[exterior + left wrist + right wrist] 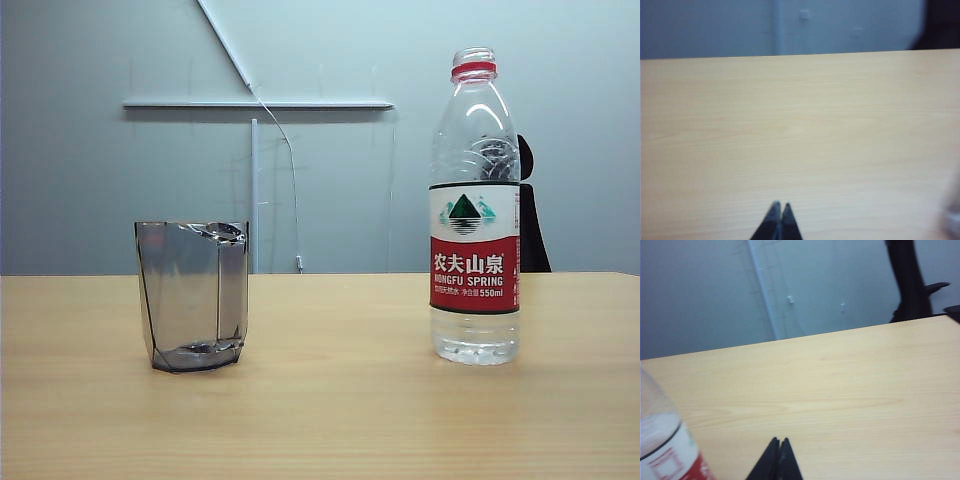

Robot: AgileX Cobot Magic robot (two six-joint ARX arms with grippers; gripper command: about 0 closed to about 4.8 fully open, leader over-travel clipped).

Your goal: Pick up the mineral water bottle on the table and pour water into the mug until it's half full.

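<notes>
The mineral water bottle (pixel 475 215) stands upright on the right of the table (pixel 340 400), uncapped, with a red neck ring, a white-and-red label and a little water at its base. The smoky-grey faceted mug (pixel 193 296) stands on the left, apparently empty. Neither gripper shows in the exterior view. My left gripper (pixel 780 205) is shut over bare tabletop with nothing in it. My right gripper (pixel 779 440) is shut too, empty, and the bottle (pixel 665 445) shows close by at the picture's edge, apart from the fingers.
A grey wall with a white rail (pixel 258 104) and a thin cable (pixel 290 170) lies behind the table. A dark chair (pixel 910 280) stands beyond the table's far edge. A blurred clear object (pixel 952 220) sits at the corner of the left wrist view.
</notes>
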